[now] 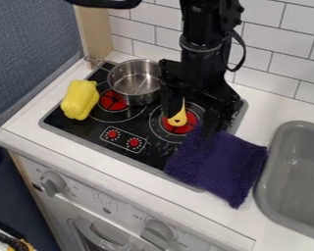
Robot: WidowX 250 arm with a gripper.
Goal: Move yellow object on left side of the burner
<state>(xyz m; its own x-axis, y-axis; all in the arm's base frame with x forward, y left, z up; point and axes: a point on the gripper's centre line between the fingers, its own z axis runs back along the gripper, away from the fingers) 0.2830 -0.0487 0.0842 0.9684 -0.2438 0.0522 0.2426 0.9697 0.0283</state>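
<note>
Pincer [191,122] spread low over right burner [179,130], apparently straddling small yellow object [178,119], not gripping it. Pot [135,83] near, leftward; lift probably needed, avoiding knock. Yellow pepper [80,100] sits beside left burner [112,100].

"What's the purple cloth [219,164] doing?"

"Lying rumpled, partly over the white bench [222,221], just beside the grey sink [268,196]."

"And the metal pot [141,94]?"

"Upright and open, with its handle [94,61] towards the wooden post [94,29]."

"What's behind?"

"White wall tiles [258,63], with a textured blue surface [28,39] left of the post."

"Anything lower down?"

"A pale front panel [88,201] with two big grey knobs [53,183], well apart."
</note>
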